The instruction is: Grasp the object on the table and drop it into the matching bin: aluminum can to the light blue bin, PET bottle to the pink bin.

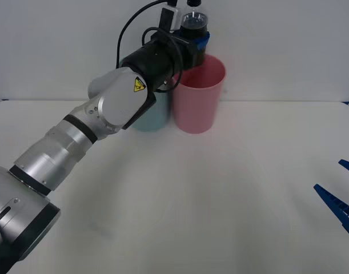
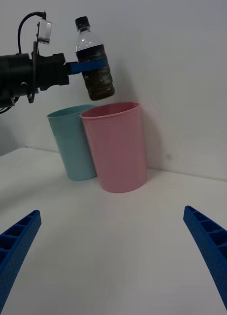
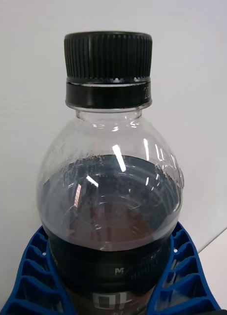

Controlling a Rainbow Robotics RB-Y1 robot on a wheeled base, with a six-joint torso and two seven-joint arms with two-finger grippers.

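While gripped by left gripper (image 2: 91, 66), PET bottle (image 2: 95, 61) (upright) above pink bin (image 2: 115, 147)

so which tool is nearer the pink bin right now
Left. The left tool holds the bottle in the air just above the pink bin, near its rim. The right tool sits open, well above the table at the right, far from the bin.

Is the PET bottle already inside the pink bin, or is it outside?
Outside. The left gripper holds the PET bottle in the air, cap up, slightly tilted, its base clear above the pink bin rim.
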